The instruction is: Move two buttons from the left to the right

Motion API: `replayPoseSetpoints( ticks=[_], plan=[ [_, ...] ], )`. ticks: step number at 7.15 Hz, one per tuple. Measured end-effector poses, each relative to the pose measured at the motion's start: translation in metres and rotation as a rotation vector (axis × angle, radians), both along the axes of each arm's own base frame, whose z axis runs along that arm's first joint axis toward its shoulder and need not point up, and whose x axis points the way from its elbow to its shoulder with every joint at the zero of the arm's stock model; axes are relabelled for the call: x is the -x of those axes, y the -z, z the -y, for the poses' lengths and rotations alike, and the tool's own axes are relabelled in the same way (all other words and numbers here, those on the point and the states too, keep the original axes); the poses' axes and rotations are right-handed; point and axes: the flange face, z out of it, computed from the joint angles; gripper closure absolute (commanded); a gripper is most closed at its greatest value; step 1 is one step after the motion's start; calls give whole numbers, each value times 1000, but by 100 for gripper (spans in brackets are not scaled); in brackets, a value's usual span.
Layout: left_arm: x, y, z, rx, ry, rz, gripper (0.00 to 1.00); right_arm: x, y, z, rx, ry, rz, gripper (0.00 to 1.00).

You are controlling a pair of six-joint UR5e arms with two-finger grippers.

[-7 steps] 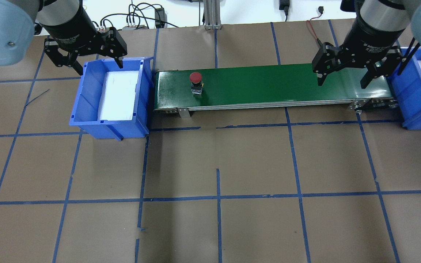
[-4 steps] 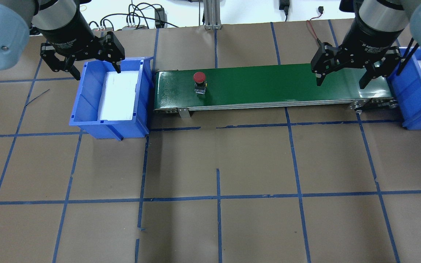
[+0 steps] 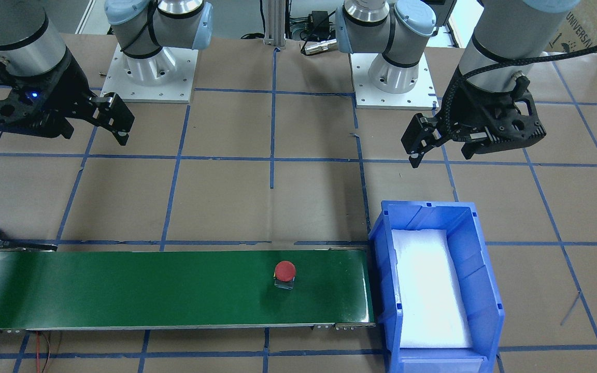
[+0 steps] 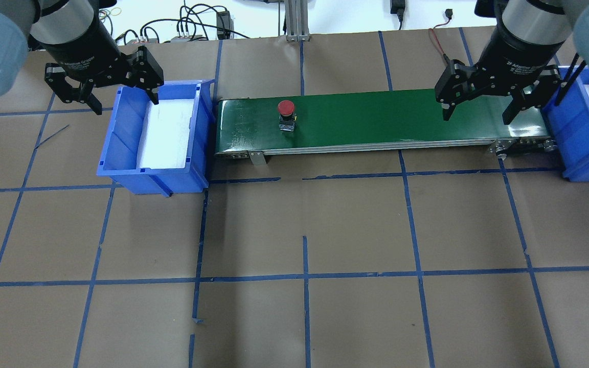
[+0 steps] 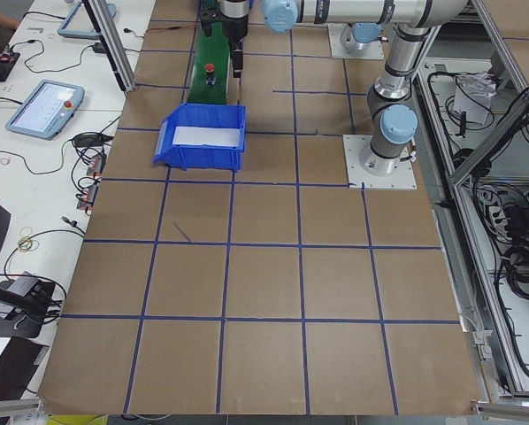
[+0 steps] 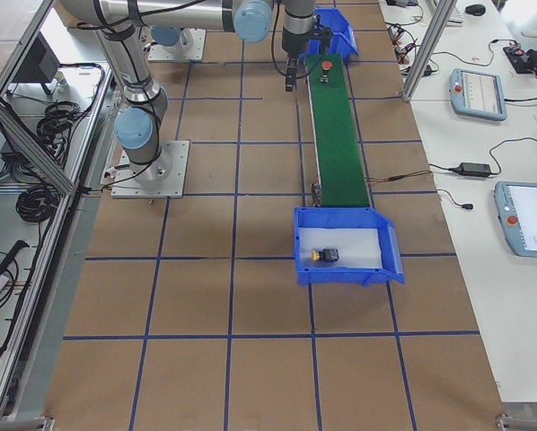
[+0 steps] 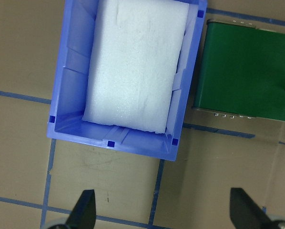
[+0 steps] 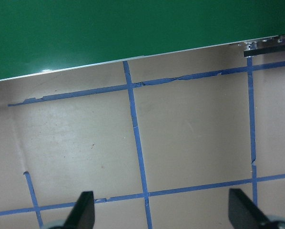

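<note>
Overhead, left end effector (image 4: pixel 126 105) and right end effector (image 4: pixel 476 117) gape empty above blue-taped table (image 4: pixel 356 225).

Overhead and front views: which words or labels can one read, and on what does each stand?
"Adaptive Gripper": white print on the body of the left gripper.
"Adaptive Gripper": same print on the right gripper; the line beneath is too small to read.
"UNIVERSAL": on a pale surface behind the left arm, front view.
Red button, belt: no text seen.
</note>
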Motion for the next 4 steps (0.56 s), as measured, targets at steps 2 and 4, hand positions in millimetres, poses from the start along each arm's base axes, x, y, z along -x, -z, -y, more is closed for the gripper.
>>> replayPoseSetpoints(
  ticks=[2,4],
  plan=[
    [-2,0,0,-2,5,0,0,1,1,0,-1,-3,-2,0],
    [-3,1,0,-3,6,0,0,3,2,1,-4,-7,-8,0]
  ],
)
